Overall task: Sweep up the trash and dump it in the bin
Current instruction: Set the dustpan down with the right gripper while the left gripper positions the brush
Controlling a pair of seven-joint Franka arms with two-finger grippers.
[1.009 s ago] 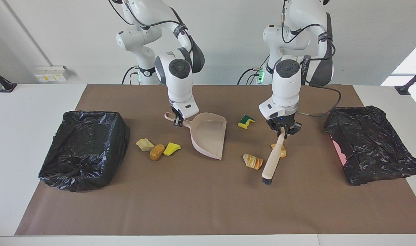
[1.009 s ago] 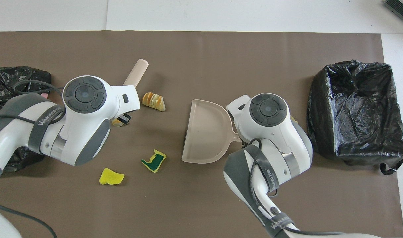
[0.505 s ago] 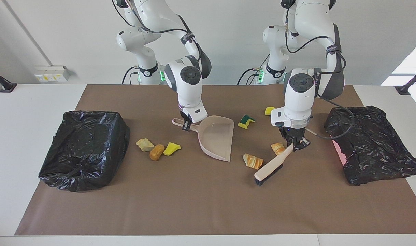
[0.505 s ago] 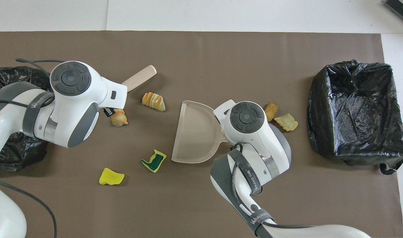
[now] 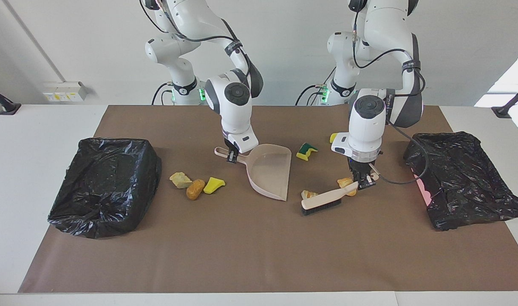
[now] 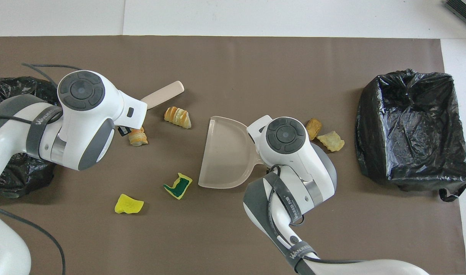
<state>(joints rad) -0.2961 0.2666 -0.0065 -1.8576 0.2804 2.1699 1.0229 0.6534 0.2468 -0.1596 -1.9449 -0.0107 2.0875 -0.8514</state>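
Observation:
My left gripper (image 5: pixel 361 182) is shut on the handle of the beige brush (image 5: pixel 326 199), which lies low and nearly level over the mat, its black bristles down. One bread-like lump (image 5: pixel 308 194) sits just on the robots' side of the brush head, another (image 5: pixel 346 182) by the gripper. My right gripper (image 5: pixel 231 156) is shut on the handle of the pale pink dustpan (image 5: pixel 271 170), whose mouth faces the brush. More trash lies around: a green-topped sponge (image 5: pixel 306 151), a yellow piece (image 5: pixel 335 137), and a beige lump (image 5: pixel 180 179), an orange-brown lump (image 5: pixel 195 189) and a yellow sponge (image 5: pixel 213 185) together.
Two bins lined with black bags stand on the brown mat: one (image 5: pixel 106 182) at the right arm's end, one (image 5: pixel 462 182) at the left arm's end. A cable loops from the left wrist toward that bin. Bare mat stretches farther from the robots than the brush.
The left gripper moved slightly away from the robots and turned the brush from upright-slanted to nearly flat, its head swinging toward the dustpan. The right gripper shifted the dustpan slightly toward the brush, then held still.

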